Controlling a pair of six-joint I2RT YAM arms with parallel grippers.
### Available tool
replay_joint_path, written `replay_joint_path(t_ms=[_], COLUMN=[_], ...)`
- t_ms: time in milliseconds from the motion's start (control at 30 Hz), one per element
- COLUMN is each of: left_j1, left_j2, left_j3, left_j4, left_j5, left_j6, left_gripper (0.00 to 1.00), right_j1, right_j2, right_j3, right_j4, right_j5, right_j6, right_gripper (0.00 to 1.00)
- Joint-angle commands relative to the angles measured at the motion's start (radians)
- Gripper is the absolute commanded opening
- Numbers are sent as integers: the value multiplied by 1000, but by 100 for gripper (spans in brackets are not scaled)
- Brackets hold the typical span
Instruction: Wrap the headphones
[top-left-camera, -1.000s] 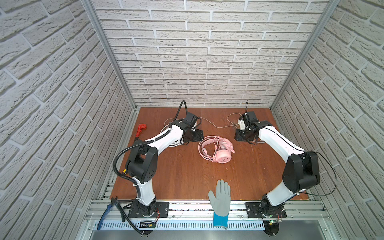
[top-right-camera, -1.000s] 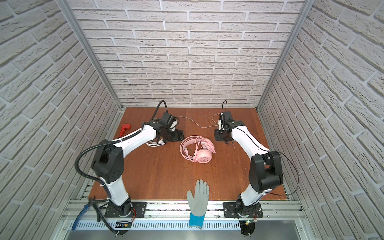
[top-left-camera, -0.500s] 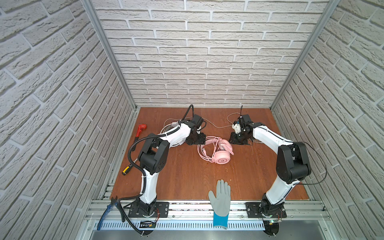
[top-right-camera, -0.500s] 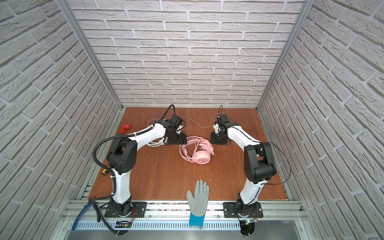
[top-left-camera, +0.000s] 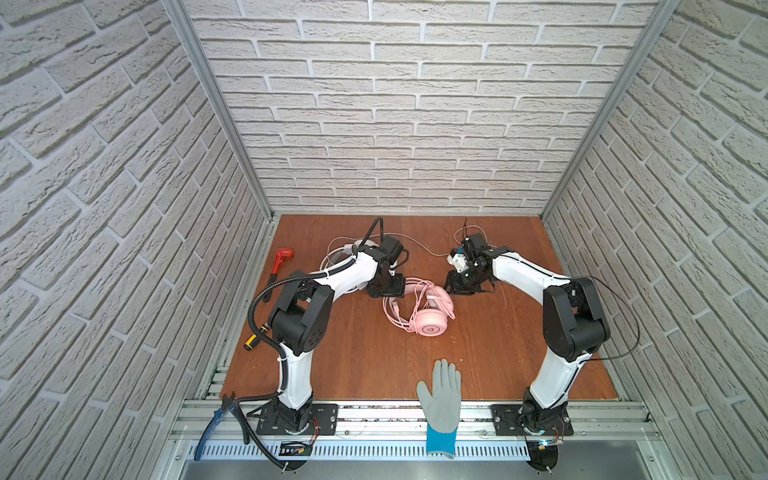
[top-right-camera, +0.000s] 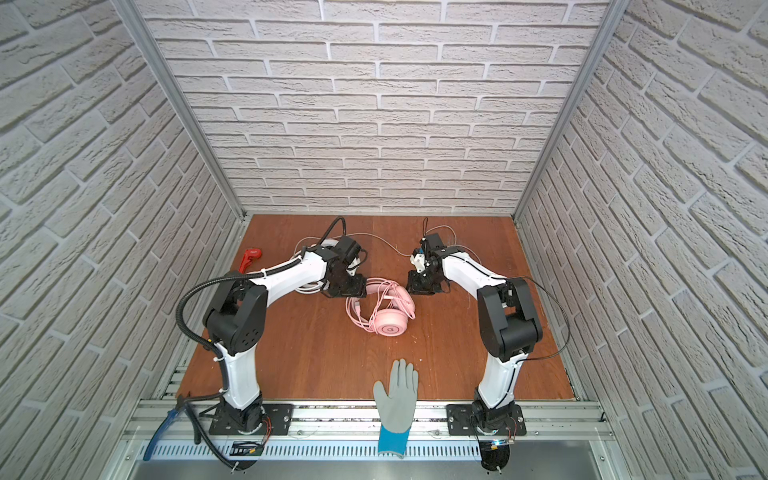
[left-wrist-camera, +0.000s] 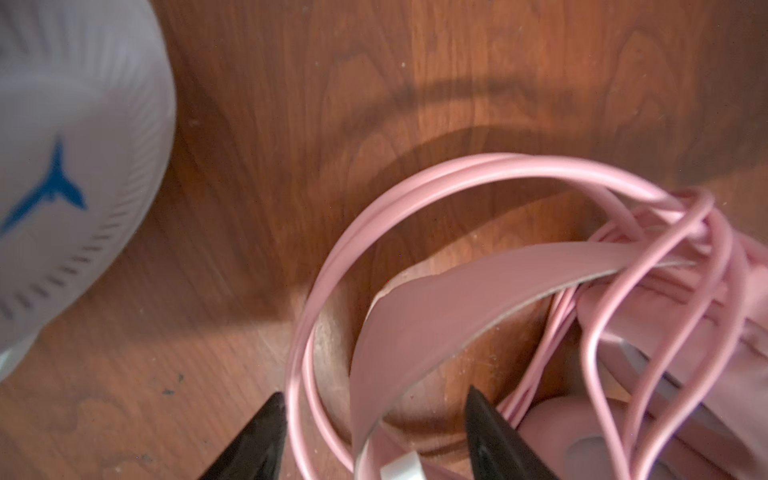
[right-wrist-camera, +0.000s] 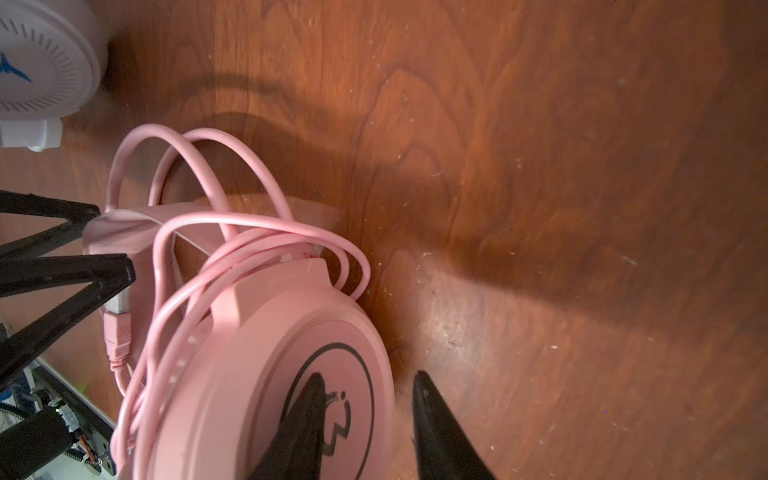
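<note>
My left gripper (left-wrist-camera: 375, 392) is open, its jaws straddling the headband of the pink headphones (top-left-camera: 430, 322) without pinching it. These lie at the centre of the wooden table (top-left-camera: 374, 361) in both top views, their cable looped over them. My right gripper (right-wrist-camera: 369, 376) is open too, one finger over the pink earcup and holding nothing. The white headphones (right-wrist-camera: 37, 70) lie just beside the pink pair.

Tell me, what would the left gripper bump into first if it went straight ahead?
Most likely the headband of the pink headphones: the left gripper points at it, its open jaws either side. Depth is unclear.
</note>
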Motion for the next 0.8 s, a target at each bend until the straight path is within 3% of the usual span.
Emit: replay_joint_path(t_ms=[0, 333, 767], left_j1=[-4, 14, 72], left_j2=[-65, -162, -173], left_j3=[-37, -159, -188], left_j4=[-21, -44, -64], left_j5=[-17, -61, -112], left_j6=[2, -17, 4], left_gripper=[67, 67, 66], right_j1=[28, 100, 163], right_j2=[8, 56, 58], right_j3=[36, 83, 72], right_j4=[-11, -2, 54], right_j5=[-43, -62, -82], right_j6=[-18, 17, 113], right_gripper=[37, 37, 37])
